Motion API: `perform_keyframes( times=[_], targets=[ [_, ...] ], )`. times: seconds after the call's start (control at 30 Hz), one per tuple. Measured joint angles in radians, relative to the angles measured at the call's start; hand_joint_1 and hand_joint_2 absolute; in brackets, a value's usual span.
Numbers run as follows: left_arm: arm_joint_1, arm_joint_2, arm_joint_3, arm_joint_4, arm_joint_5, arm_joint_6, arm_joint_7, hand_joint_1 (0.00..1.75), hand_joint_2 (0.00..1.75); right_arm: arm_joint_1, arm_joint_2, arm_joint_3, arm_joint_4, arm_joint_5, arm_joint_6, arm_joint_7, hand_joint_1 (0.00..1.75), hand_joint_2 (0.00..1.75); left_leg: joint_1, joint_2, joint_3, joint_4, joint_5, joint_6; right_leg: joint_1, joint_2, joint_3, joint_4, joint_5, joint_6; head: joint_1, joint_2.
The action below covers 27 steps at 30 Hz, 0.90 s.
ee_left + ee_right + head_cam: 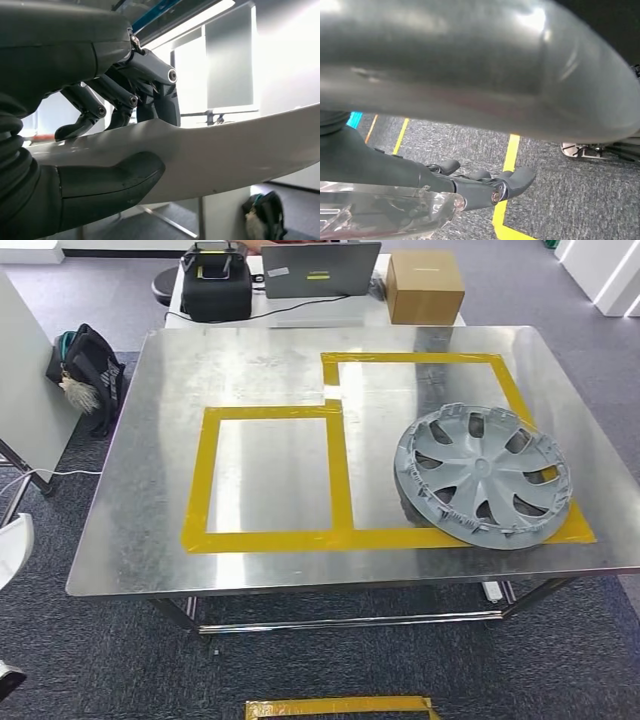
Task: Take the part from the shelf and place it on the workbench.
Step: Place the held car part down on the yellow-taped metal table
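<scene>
Grey plastic wheel cover (481, 475) lies flat on shiny steel table (151, 490), over yellow tape outline (268, 540), right side | left hand (113, 105): dark fingers (151, 75) and thumb pinch a pale curved panel (234, 150) | right hand (471, 187): fingers' state unclear

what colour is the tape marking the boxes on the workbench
Yellow. The tape on the steel workbench shows best in the head view.

Head view bright, even overhead light; soft glare on steel workbench (151, 500). Left wrist view backlit, windows (286, 55) blown white (hand silhouetted). Right wrist view dim, foreground blurred.
</scene>
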Motion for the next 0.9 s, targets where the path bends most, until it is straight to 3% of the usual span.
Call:
perform_keyframes(
  times=[0.1,0.23,0.3,0.57,0.9],
  targets=[
    [0.009,0.021,-0.069,-0.013,-0.026,0.048,0.033,1.75,1.75,-0.001,-0.001,0.001,0.0,0.004,0.004,-0.002,0.0,0.0,-0.002,-0.001,0.004,0.0,-0.004,0.006,-0.001,-0.003,0.008,-0.009,0.0,0.006,0.0,0.0],
    [0.013,0.076,-0.183,-0.018,-0.061,0.096,0.118,1.75,1.75,-0.001,-0.001,0.001,0.0,0.008,0.007,-0.003,0.0,0.0,-0.004,-0.001,0.006,0.0,-0.006,0.009,-0.003,-0.003,0.011,-0.015,0.002,0.032,-0.001,0.0],
    [0.011,0.107,-0.239,-0.019,-0.073,0.116,0.151,1.75,1.75,-0.001,-0.001,0.001,0.0,0.008,0.008,-0.002,0.0,0.0,-0.004,-0.001,0.007,0.0,-0.005,0.009,-0.004,-0.003,0.011,-0.016,0.002,0.038,-0.001,0.0],
    [-0.013,0.185,-0.405,-0.022,-0.107,0.143,0.22,1.75,1.75,-0.001,-0.004,0.001,0.0,0.012,0.008,0.0,0.0,0.0,-0.001,0.0,0.014,-0.002,-0.005,0.008,-0.001,-0.003,0.016,-0.015,0.002,0.039,-0.001,0.0],
    [-0.071,0.222,-0.528,-0.007,-0.114,0.143,0.25,1.75,1.75,-0.001,-0.008,0.001,0.0,0.015,0.008,0.0,0.0,0.0,-0.001,0.0,0.016,-0.003,-0.005,0.008,-0.001,-0.003,0.019,-0.015,0.0,0.037,-0.001,0.0]
  ],
)
